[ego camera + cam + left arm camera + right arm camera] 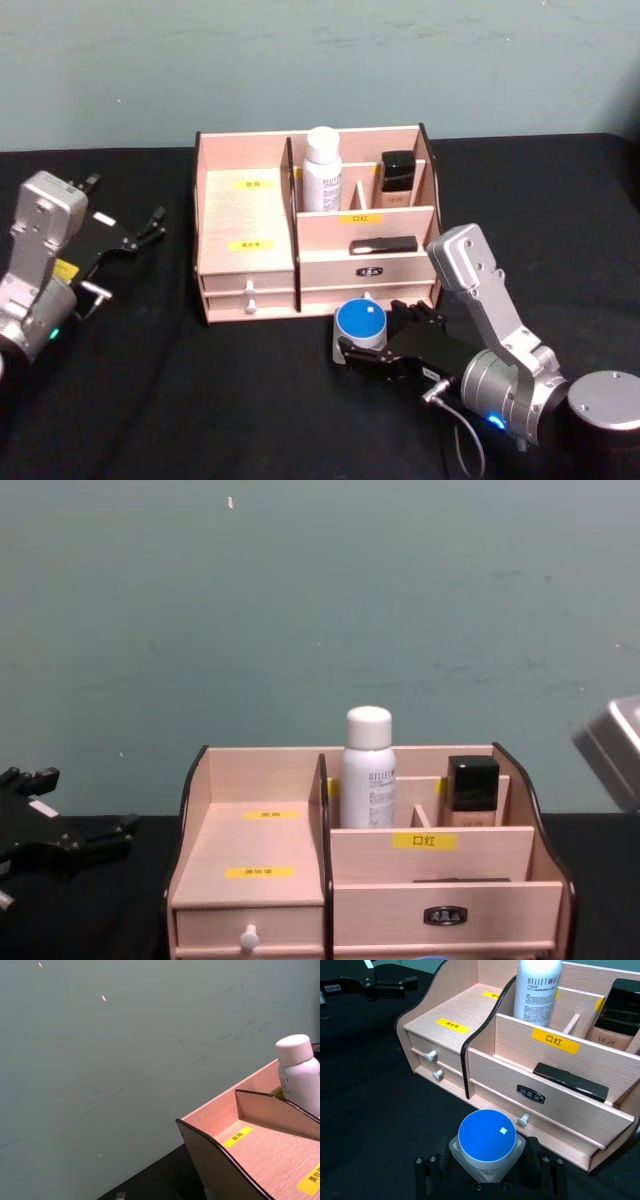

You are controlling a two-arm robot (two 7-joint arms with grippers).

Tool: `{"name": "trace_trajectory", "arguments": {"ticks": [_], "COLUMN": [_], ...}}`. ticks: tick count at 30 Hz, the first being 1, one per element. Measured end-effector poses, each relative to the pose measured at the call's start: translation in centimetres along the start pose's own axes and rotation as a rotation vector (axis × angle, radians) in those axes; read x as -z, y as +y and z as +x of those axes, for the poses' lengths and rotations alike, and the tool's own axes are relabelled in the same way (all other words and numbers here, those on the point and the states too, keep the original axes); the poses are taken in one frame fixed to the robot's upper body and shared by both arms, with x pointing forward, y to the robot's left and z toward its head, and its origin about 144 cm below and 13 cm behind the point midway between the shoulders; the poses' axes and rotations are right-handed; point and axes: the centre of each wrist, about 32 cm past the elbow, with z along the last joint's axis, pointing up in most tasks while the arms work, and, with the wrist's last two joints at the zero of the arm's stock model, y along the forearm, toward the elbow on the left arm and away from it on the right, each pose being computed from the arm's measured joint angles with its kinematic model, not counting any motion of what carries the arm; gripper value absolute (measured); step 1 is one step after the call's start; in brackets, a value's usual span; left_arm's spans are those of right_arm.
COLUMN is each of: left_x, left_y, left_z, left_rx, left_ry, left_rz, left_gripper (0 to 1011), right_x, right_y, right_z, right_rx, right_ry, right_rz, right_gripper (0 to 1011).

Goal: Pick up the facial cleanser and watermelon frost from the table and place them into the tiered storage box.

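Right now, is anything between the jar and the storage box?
Nothing visible: the right gripper is open around the blue-lidded jar in front of the tiered storage box. The left gripper sits parked far left.

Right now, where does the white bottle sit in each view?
Head view: white bottle upright at the back of the storage box, centre.
Left wrist view: bottle at the right edge.
Right wrist view: bottle top centre, cap cut off.
Chest view: bottle centre.
Shared landmark: black-edged divider beside it.

tiered storage box (245,215): matt wood | table (200,400): cloth | jar (486,1140): glossy plastic
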Motion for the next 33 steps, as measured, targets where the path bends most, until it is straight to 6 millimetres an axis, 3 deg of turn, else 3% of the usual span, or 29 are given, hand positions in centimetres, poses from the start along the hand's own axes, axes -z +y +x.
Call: {"name": "trace_trajectory", "arguments": {"ticks": [29,33], "left_x": [0.0,0.0], "left_y": [0.0,0.0], "left_z": [0.0,0.0], "left_rx": [0.000,0.000], "left_ry": [0.000,0.000], "left_rz": [0.000,0.000], "left_gripper": [1009,1010], "right_x": [0.1,0.1], "right_y": [1.1,1.1], "right_z": [-0.1,-0.1], "right_rx": [-0.015,-0.015], "right_ry": [-0.039,-0.038], "right_rz": [0.002,0.003], "right_gripper": [1000,941]}}
